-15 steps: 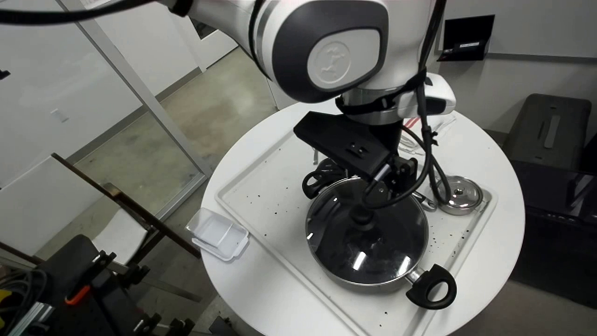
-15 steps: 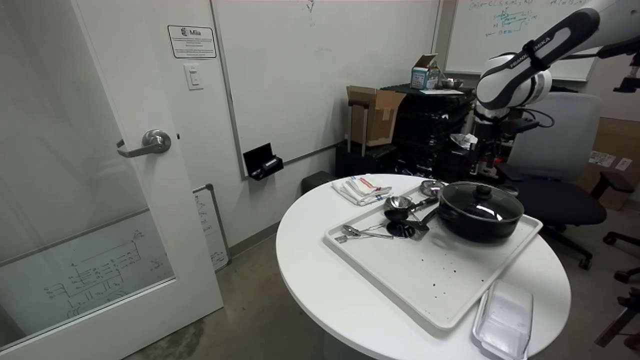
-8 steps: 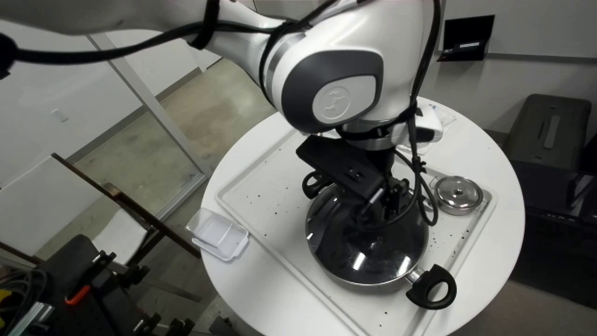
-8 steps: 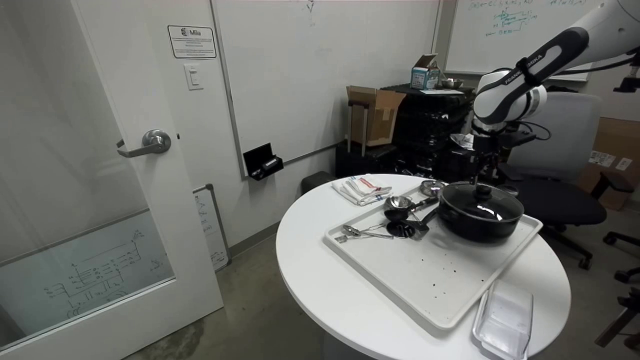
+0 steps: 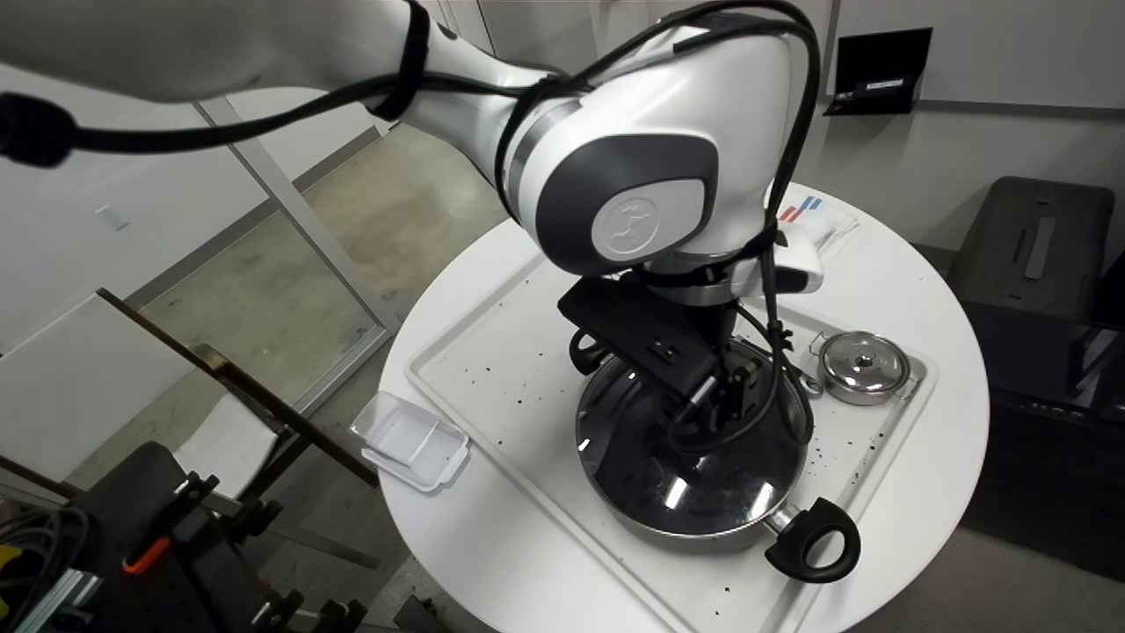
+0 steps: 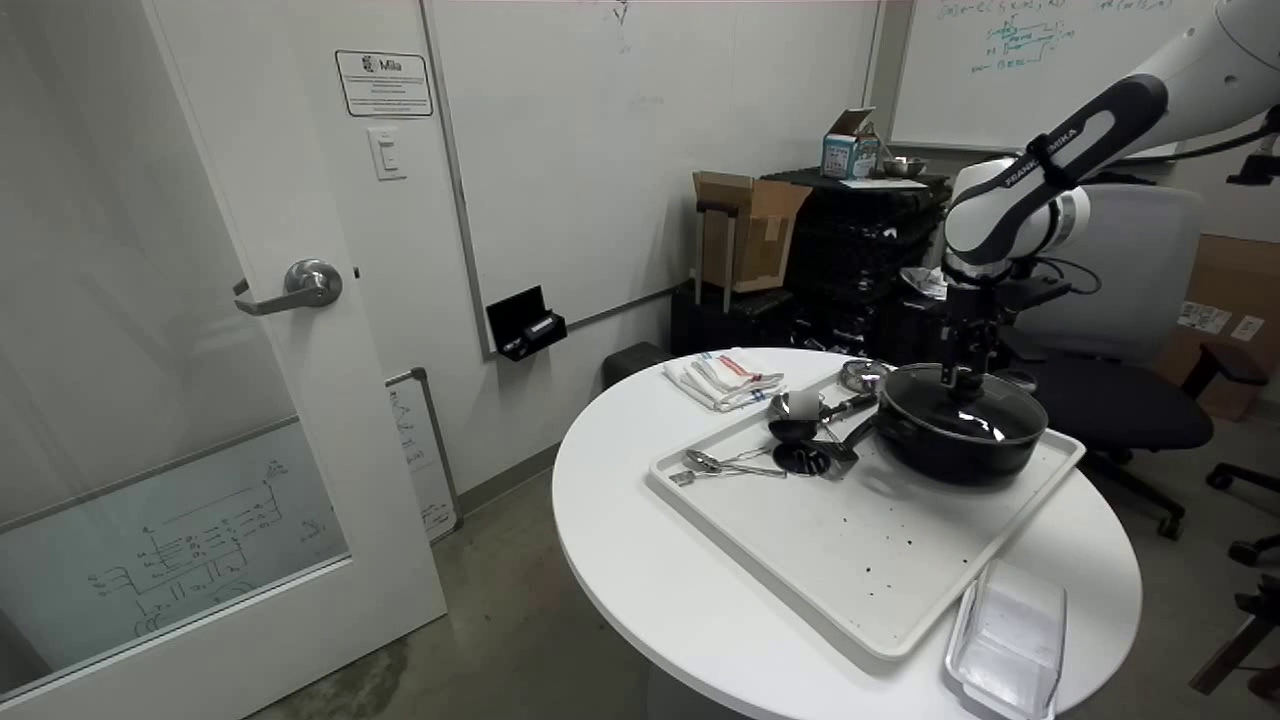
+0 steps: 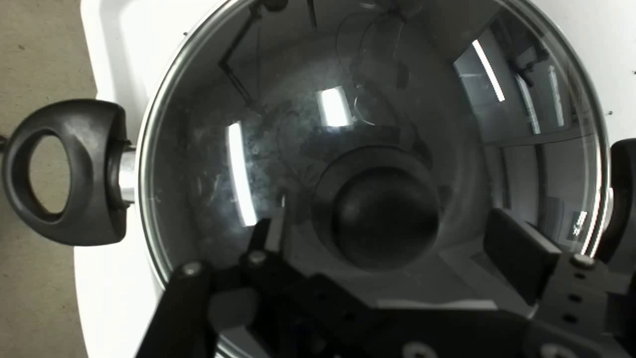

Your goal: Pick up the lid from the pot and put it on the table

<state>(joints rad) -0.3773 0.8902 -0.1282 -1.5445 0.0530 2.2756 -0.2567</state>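
The see-through glass lid (image 5: 646, 457) with its metal rim lies flat on the black pot (image 6: 965, 460). The lid fills much of the wrist view (image 7: 278, 124), with its dark knob (image 7: 387, 214) low and near the middle. My gripper (image 7: 387, 221) is open, one finger on each side of the knob with gaps to both. In an exterior view, my gripper (image 6: 965, 368) is right at the knob, low over the lid; I cannot tell whether it touches. In an exterior view the arm hides the knob. The white round table (image 5: 501, 554) is below.
The pot stands on a white raised-edge tray (image 6: 800, 560). A small silvery pot (image 5: 866, 362) is beside it. Black and metal utensils (image 6: 800, 458) lie on the tray. A clear plastic container (image 6: 1010, 630) and a folded cloth (image 6: 725, 380) lie on the table.
My arm has come down from above the back of the pot to the lid's knob. The lid and the pot have not moved.
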